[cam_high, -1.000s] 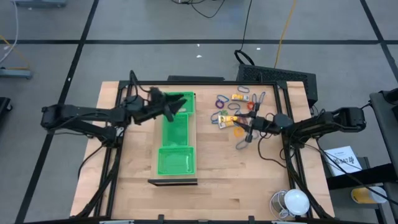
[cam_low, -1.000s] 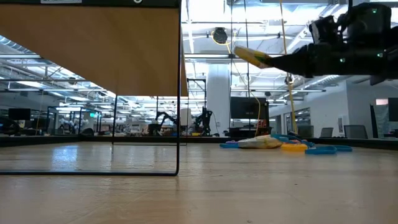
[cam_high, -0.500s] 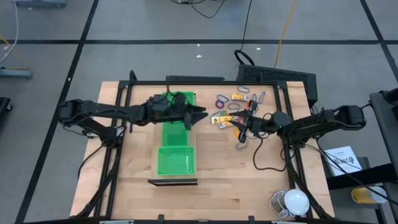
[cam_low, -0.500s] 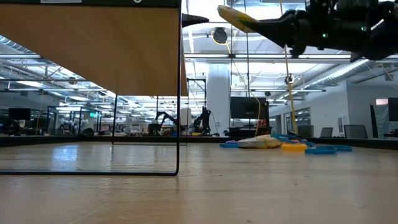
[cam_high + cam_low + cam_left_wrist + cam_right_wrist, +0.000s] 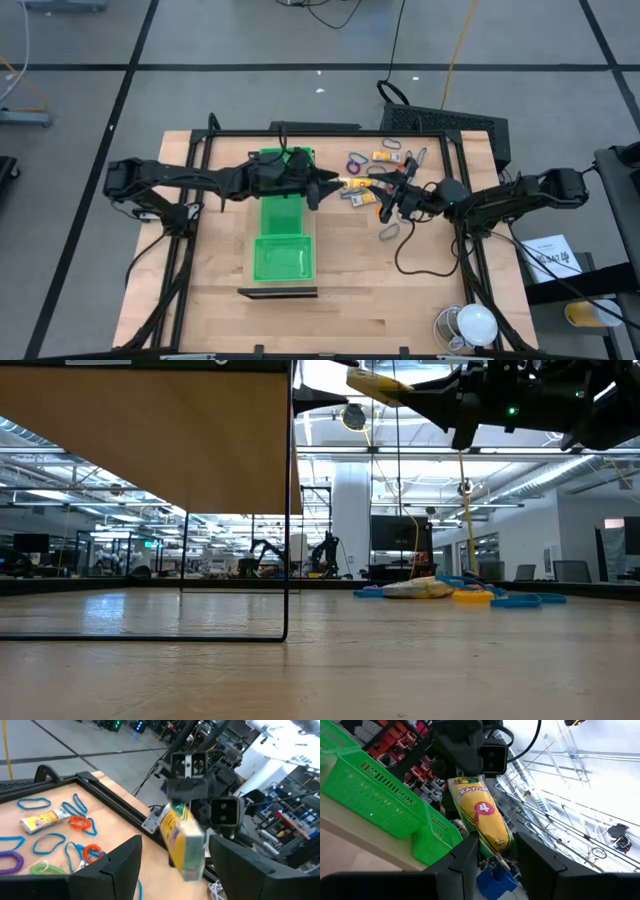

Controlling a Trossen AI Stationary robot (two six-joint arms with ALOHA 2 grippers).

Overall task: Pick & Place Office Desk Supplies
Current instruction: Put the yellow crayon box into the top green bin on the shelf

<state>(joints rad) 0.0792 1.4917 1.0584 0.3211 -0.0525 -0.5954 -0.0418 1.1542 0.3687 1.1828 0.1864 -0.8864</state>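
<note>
Yellow crayon box (image 5: 482,817), the small four-pack kind, is pinched by its end in the right tool (image 5: 383,195) and held up in the air just beside the green tray (image 5: 281,247), on the side where the loose supplies lie. The left tool (image 5: 325,186) has its fingers spread apart on either side of the box's free end, not closed on it as far as I can see. This looks to me like a handover between the arms, partway done.

Next, I'd judge, the left tool must close firmly on the box before the right lets go, then carry it over a tray compartment. Coloured loops (image 5: 356,163) and two more yellow packets (image 5: 387,156) lie on the tabletop (image 5: 400,280) near the tray's far end, yet to be collected.
</note>
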